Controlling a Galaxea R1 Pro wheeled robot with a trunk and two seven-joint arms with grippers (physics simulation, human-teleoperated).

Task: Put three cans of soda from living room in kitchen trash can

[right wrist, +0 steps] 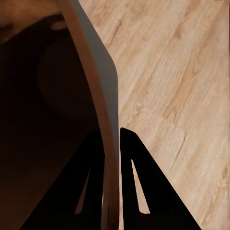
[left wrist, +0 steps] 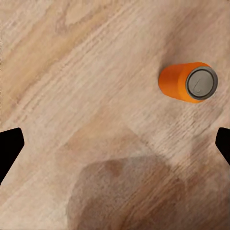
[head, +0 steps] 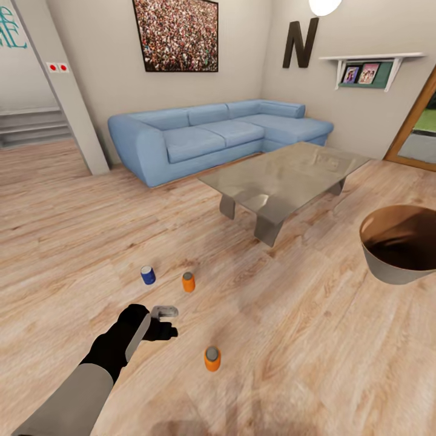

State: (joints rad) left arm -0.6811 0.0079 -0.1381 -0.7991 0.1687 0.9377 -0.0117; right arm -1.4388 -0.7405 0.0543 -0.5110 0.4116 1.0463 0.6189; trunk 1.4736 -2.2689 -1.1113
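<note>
A light-blue sofa (head: 212, 136) stands at the far wall, with a glass-topped coffee table (head: 284, 175) in front of it, a crowd picture (head: 176, 34) above and a shelf (head: 369, 66) of photos at the far right. Nothing lies between the left gripper (head: 162, 321) and the cans.

The bin (head: 399, 245) hangs at the right, off the floor, its rim pinched between the closed jaws of the right gripper (right wrist: 111, 201); its glossy brown inside looks empty where it shows.

Three cans stand upright on the wood plank floor (head: 290, 339): a blue can (head: 148, 275) and an orange can (head: 188, 282) side by side, apart, and a nearer orange can (head: 212, 358). The left gripper hovers between them, jaws open wide, holding nothing.
</note>
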